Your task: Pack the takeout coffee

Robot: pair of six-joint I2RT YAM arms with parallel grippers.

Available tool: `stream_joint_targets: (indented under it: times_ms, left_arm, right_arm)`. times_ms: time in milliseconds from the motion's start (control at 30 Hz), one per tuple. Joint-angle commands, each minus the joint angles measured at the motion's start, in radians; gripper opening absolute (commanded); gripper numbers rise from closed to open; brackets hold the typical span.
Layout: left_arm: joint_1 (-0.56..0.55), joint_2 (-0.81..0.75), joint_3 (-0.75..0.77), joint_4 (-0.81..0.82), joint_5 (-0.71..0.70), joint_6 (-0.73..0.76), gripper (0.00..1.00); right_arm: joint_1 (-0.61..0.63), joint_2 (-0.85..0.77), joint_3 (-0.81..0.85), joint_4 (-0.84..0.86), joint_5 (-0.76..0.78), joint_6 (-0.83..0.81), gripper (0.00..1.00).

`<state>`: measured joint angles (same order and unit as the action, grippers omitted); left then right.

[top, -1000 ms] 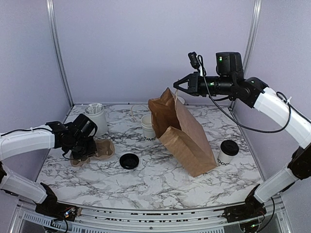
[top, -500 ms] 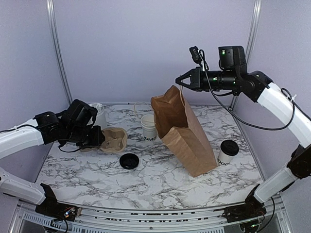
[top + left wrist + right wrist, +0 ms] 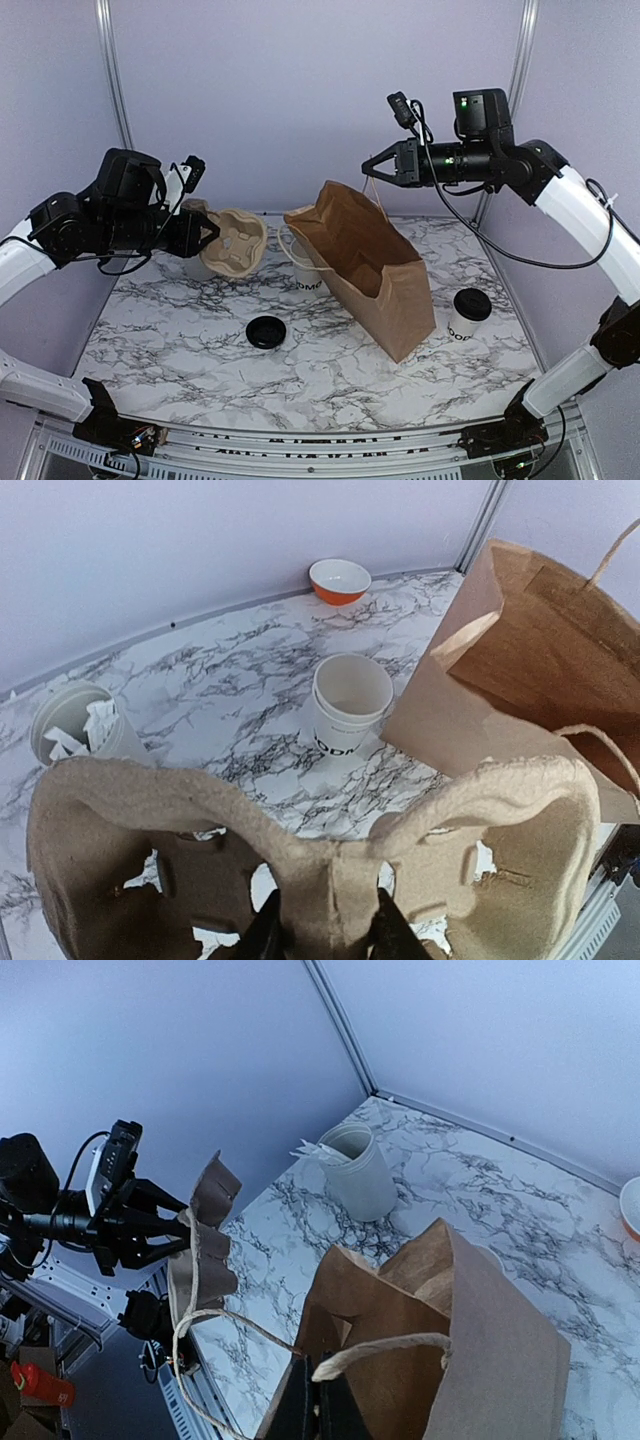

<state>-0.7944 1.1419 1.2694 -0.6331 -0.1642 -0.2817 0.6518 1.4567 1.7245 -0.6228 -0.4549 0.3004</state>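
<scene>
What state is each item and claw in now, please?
paper bag: open, handle held up
takeout coffee: lidded, upright, outside paper bag
cup carrier: held aloft
lidless cup: upright, uncovered
loose lid: lying flat
left claw: shut on cup carrier
right claw: shut on paper bag's handle

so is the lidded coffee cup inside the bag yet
No, the takeout coffee stands on the table outside the paper bag.

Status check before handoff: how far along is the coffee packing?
Done: nothing packed yet. In hand: right gripper pinches the handle of the paper bag, mouth open; left gripper holds the cup carrier above the table beside it. Left: takeout coffee stands on the table right of the bag, untouched.
</scene>
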Motion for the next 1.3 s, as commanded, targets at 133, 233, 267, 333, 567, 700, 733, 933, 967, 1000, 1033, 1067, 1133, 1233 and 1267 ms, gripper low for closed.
stream_joint_targets:
  times_ms: [133, 233, 267, 333, 567, 700, 733, 933, 967, 1000, 1033, 1067, 1133, 1233, 1267]
  left_arm:
    - [-0.005, 0.033, 0.209, -0.049, 0.002, 0.214, 0.29]
    - [-0.005, 0.068, 0.289, -0.05, 0.043, 0.231, 0.29]
    - [-0.005, 0.084, 0.314, -0.051, 0.074, 0.234, 0.29]
    - [-0.006, 0.11, 0.364, -0.051, 0.131, 0.235, 0.29]
    - [-0.022, 0.207, 0.533, -0.05, 0.31, 0.222, 0.29]
    - [-0.05, 0.268, 0.61, -0.04, 0.397, 0.215, 0.29]
    - [-0.058, 0.285, 0.622, -0.031, 0.421, 0.214, 0.29]
    - [-0.067, 0.362, 0.68, 0.024, 0.615, 0.157, 0.29]
    - [-0.069, 0.371, 0.679, 0.04, 0.645, 0.144, 0.29]
    - [-0.07, 0.379, 0.678, 0.054, 0.669, 0.137, 0.29]
    - [-0.073, 0.385, 0.68, 0.068, 0.686, 0.132, 0.29]
    - [-0.075, 0.394, 0.683, 0.08, 0.7, 0.125, 0.29]
    - [-0.079, 0.405, 0.681, 0.105, 0.728, 0.113, 0.29]
    - [-0.083, 0.415, 0.66, 0.127, 0.764, 0.105, 0.29]
    - [-0.084, 0.416, 0.651, 0.134, 0.771, 0.105, 0.29]
  right_arm:
    - [0.006, 0.001, 0.081, -0.026, -0.041, -0.043, 0.0]
    - [0.006, 0.009, 0.08, -0.014, -0.055, -0.035, 0.0]
    - [0.006, 0.012, 0.081, -0.008, -0.059, -0.03, 0.0]
    - [0.006, 0.018, 0.082, 0.001, -0.065, -0.024, 0.0]
    - [0.006, 0.048, 0.089, 0.023, -0.083, -0.015, 0.0]
    - [0.006, 0.065, 0.095, 0.031, -0.091, -0.014, 0.0]
    - [0.007, 0.067, 0.096, 0.034, -0.096, -0.012, 0.0]
    - [0.006, 0.081, 0.116, 0.035, -0.106, -0.008, 0.0]
    - [0.007, 0.08, 0.118, 0.037, -0.109, -0.006, 0.0]
    - [0.006, 0.079, 0.12, 0.043, -0.115, -0.005, 0.0]
    - [0.006, 0.079, 0.12, 0.049, -0.122, -0.001, 0.0]
    - [0.006, 0.078, 0.119, 0.054, -0.129, 0.004, 0.0]
    - [0.006, 0.076, 0.121, 0.063, -0.139, 0.01, 0.0]
    - [0.006, 0.069, 0.123, 0.072, -0.143, 0.013, 0.0]
    - [0.006, 0.067, 0.123, 0.075, -0.147, 0.015, 0.0]
